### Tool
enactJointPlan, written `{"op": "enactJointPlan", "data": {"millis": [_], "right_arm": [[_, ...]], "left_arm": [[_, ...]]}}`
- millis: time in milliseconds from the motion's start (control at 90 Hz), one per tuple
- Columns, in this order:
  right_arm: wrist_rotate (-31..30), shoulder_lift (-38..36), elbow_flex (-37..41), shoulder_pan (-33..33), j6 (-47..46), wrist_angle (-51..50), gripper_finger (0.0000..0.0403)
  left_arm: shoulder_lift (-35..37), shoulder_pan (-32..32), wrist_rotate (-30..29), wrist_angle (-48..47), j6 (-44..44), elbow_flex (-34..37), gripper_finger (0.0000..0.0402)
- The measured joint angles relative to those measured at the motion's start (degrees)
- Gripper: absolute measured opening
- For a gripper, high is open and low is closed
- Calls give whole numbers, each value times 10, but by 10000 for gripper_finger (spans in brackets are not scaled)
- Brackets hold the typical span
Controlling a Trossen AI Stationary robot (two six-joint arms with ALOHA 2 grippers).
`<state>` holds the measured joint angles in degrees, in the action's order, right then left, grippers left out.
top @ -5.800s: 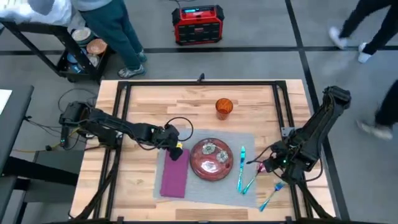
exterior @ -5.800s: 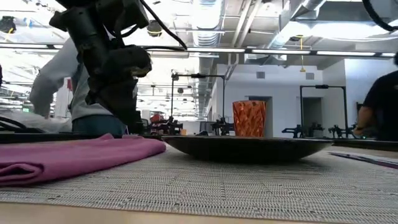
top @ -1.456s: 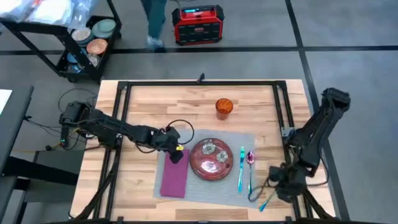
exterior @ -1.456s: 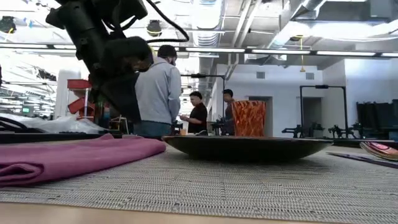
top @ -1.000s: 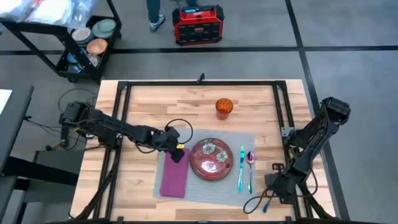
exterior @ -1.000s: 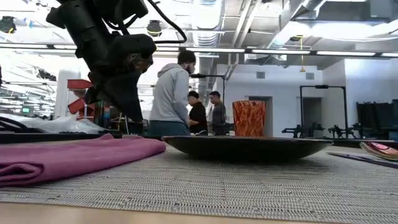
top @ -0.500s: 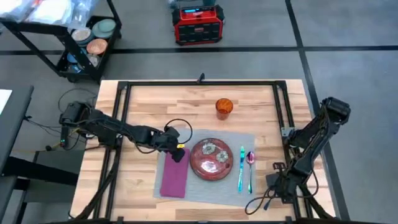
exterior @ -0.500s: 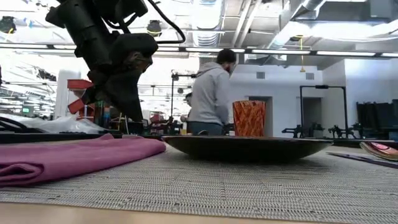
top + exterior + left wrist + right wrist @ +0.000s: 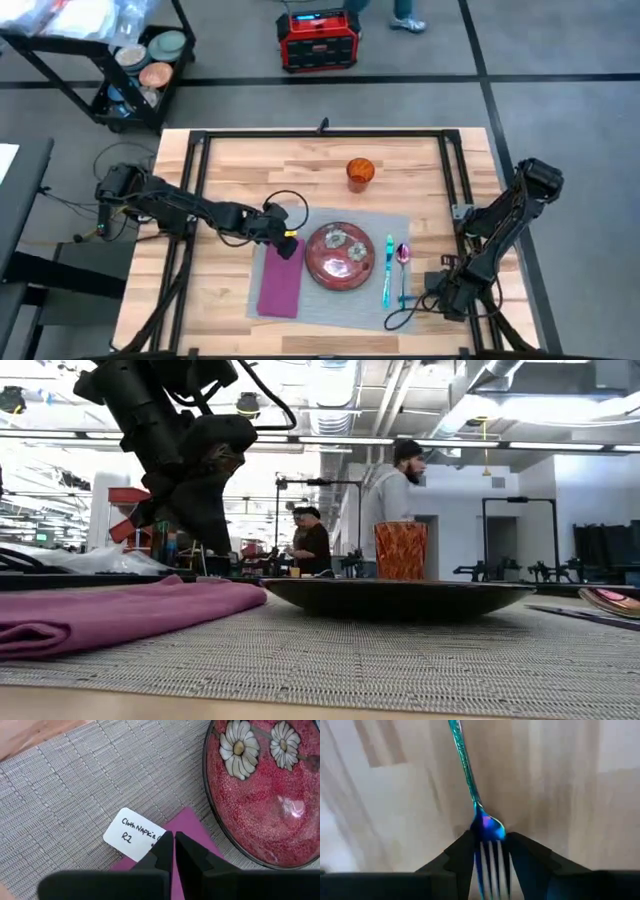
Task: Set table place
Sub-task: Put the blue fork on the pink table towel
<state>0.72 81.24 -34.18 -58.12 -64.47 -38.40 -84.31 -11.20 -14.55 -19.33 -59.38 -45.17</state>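
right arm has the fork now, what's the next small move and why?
Probably lift and carry it toward the grey placemat. The right gripper is shut on the fork at the table's near right corner, off the mat. Knife and spoon already lie right of the plate; no fork is on the mat yet, though the purple napkin is.
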Motion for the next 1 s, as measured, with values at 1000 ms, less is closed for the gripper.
{"op": "enactJointPlan", "data": {"millis": [1000], "right_arm": [[-112,-12,-46,-6,140,-45,118]], "left_arm": [[0,-1,2,38,-17,0,0]]}}
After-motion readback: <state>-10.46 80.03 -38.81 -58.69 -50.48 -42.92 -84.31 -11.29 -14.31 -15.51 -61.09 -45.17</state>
